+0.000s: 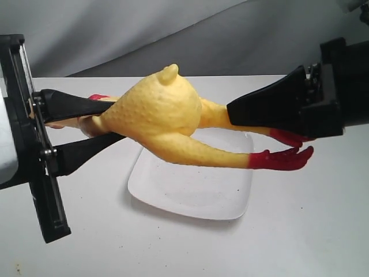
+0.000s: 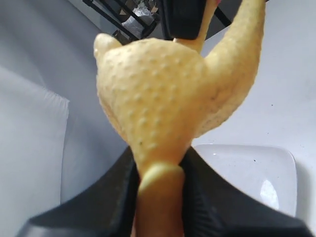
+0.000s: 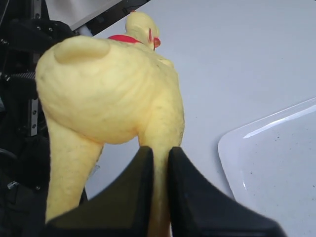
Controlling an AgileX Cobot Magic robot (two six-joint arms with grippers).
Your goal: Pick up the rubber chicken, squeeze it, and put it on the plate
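The yellow rubber chicken hangs stretched in the air above the white square plate. My left gripper is shut on its thin neck, seen between the black fingers in the left wrist view below the body. My right gripper is shut on one leg; that leg is pinched flat between the fingers. The other leg hangs free, and both red feet show below the right gripper. The red collar and head show at the far end.
The white table spreads all round the plate, whose corner shows in the right wrist view. A grey backdrop rises behind the table. The plate also lies below the chicken in the left wrist view.
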